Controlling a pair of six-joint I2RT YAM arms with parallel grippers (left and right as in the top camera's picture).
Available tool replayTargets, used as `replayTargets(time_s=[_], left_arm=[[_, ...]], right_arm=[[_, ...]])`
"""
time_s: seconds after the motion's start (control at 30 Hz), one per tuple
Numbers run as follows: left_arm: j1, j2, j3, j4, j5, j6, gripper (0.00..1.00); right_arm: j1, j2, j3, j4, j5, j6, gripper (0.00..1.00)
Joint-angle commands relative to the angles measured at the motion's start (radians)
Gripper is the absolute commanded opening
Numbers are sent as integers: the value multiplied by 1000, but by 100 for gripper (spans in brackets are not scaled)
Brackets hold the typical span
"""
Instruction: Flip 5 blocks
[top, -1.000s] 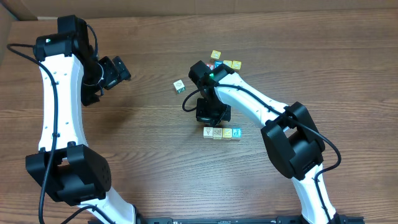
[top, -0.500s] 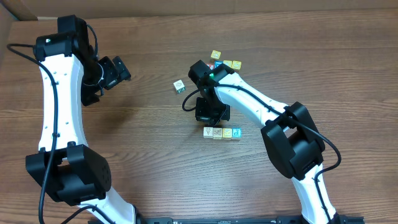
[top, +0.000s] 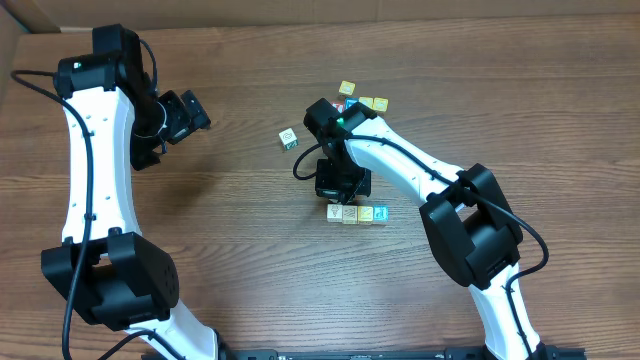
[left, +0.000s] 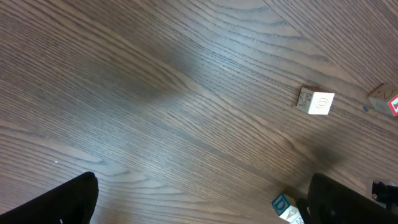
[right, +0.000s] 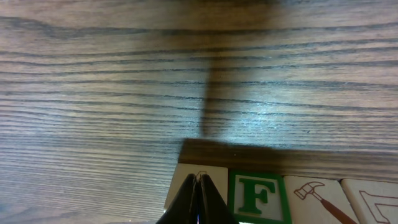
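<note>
A short row of blocks (top: 357, 213) lies on the table in front of the right arm, its right end block blue (top: 380, 213). My right gripper (top: 338, 198) hangs just over the row's left end, shut and holding nothing. In the right wrist view its closed tips (right: 199, 182) rest over a whitish block (right: 217, 179), beside a green "F" block (right: 255, 196) and a hammer block (right: 314, 194). A loose whitish block (top: 288, 138) (left: 316, 101) sits apart to the upper left. My left gripper (top: 188, 112) (left: 202, 205) is open, far left, above bare wood.
A cluster of yellow cubes (top: 372, 103) with a red-lettered cube (top: 340, 106) lies behind the right arm. A blue "D" block (left: 283, 205) shows by the left gripper's right finger (left: 348, 199). The table's far edge runs along the top.
</note>
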Motion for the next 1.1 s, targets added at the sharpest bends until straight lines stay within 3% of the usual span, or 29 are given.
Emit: replayTargets(time_s=[0.0,1.0,1.07], left_arm=[[-6,11,0,1,-6,-3,100],[-6,11,0,1,-6,-3,100],[-6,11,0,1,-6,-3,100]], right_arm=[[4,3,-3,-4,-9,-7,4],[45,3,63,98,23,-59,4],[67,3,62,112,79,-59,8]])
